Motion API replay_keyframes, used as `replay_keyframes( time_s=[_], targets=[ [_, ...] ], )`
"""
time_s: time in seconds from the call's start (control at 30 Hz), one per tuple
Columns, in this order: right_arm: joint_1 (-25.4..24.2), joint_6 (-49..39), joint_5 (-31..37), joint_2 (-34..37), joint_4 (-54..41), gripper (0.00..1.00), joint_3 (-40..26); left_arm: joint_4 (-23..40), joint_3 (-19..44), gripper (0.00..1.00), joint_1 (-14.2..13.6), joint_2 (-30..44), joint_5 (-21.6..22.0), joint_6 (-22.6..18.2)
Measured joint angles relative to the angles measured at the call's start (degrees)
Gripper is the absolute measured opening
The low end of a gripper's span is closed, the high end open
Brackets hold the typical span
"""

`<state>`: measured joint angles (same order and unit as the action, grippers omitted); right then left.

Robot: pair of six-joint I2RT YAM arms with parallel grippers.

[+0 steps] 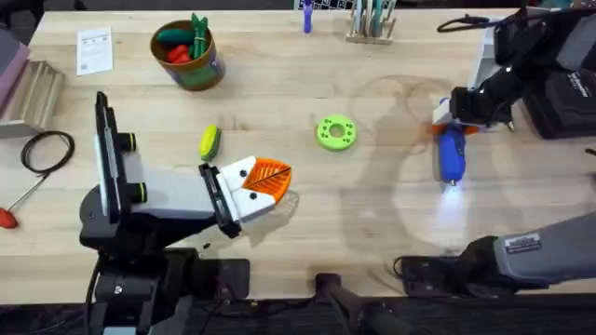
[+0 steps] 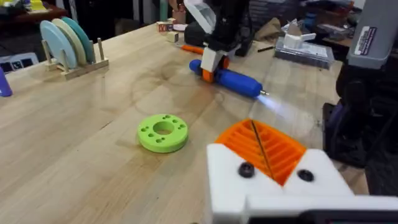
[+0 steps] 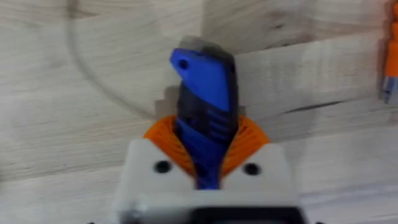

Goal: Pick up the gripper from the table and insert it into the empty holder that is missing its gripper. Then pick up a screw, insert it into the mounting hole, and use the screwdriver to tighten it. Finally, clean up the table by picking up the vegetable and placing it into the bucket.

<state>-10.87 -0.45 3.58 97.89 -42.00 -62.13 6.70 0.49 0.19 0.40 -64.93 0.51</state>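
The right pincer (image 1: 453, 126) has the blue screwdriver (image 1: 452, 154) clamped between its orange pads; the right wrist view shows the tool's body (image 3: 205, 93) wedged squarely between them. It lies low over the bench (image 1: 372, 214), the bit aimed toward the near edge with its small lamp throwing a pale glow on the wood. So I'd judge the job to be at the screwdriving stage, tool in hand but not yet brought to any mounting hole.

The left pincer (image 1: 270, 181) rests near the middle of the bench, both white finger mounts carrying orange tips pressed together with nothing between them. I can't tell from here which mount is the holder that lacked its tip, nor whether a screw is already seated; dark spots show on the white mounts in the left wrist view, but they are too small to read. No loose orange tip catches my eye on the wood.

The bucket (image 1: 191, 58) stands at the far left with red and green vegetables in it already. A yellow-green vegetable (image 1: 209, 141) lies on the bench just beyond the left arm, so the clean-up looks undone. A green ring (image 1: 336, 131) sits between the two arms.

The right arm reaches in from the far right, its wrist bent down; the left arm lies stretched out low, pointing toward the right.
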Motion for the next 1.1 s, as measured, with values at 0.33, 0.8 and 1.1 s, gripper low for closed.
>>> replay_keyframes(
  time_s=[0.33,0.8,1.1],
  targets=[
    [-0.2,-1.9,0.3,0.0,0.2,0.024,0.1,0.0,0.0,0.005,0.0,0.0,0.0,0.0],
    [0.7,-2.6,-5.3,-6.4,-1.7,0.024,-7.9,0.0,0.0,0.005,0.0,0.0,0.0,0.0],
    [8.8,-2.6,-8.0,-13.5,1.4,0.024,-20.8,0.0,0.0,0.005,0.0,0.0,0.0,0.0]
  ],
)
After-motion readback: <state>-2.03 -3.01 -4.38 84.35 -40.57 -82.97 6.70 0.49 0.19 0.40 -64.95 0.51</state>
